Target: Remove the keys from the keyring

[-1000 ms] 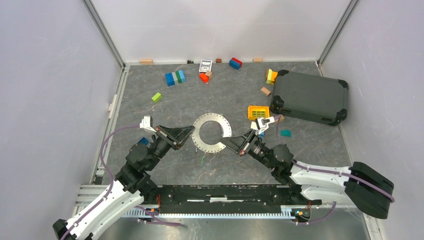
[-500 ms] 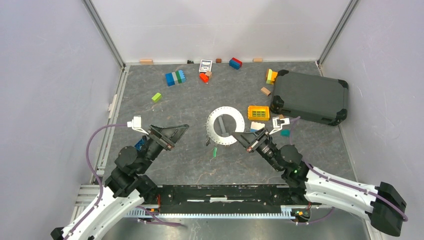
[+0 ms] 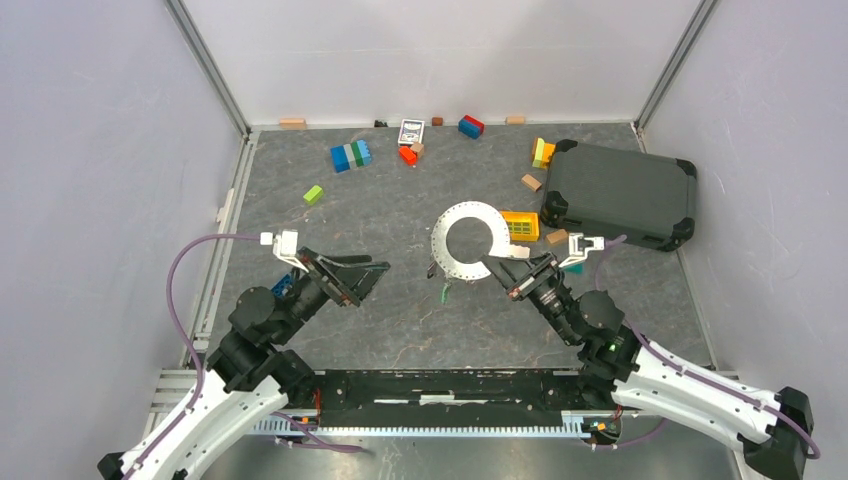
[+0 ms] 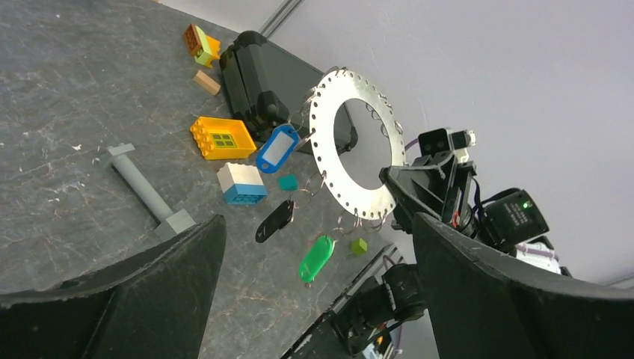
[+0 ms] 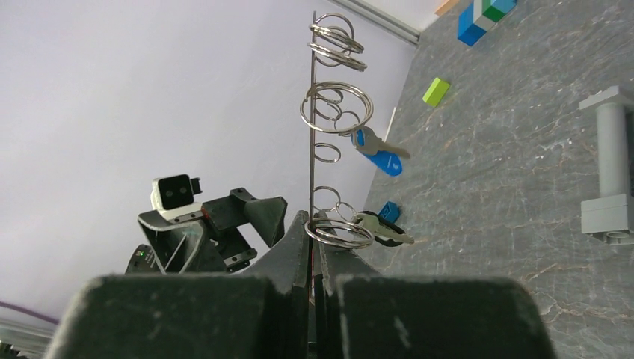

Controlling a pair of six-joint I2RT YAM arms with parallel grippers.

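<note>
Top external: my right gripper (image 3: 492, 267) is clenched on the near rim of the disc (image 3: 470, 210), a flat silver ring pierced with holes, which lies nearly flat, reaching away from my fingertips. My left gripper (image 3: 370, 278) is spread wide with nothing in it, well apart from the disc, off to its left.

The keys (image 3: 432, 270) hang from the disc's rim just left of my right fingertips. They sit between my two grippers, nearer the right one.

From the left wrist I count three: a blue key (image 4: 277, 147), a black key (image 4: 274, 220) and a green key (image 4: 317, 258), all dangling under the disc.

From the right wrist the disc is edge-on, reaching straight out of my shut fingers (image 5: 288, 250). The keyrings (image 5: 336, 107) thread through it. I make out at least five, but their overlap stops an exact count. The lowest sits right at my fingertips.

Beyond my right gripper lie one yellow block (image 3: 518, 224) and one case (image 3: 620, 195). One blue-and-white brick (image 4: 241, 185) and one grey bar (image 4: 146, 191) lie under the disc.
</note>
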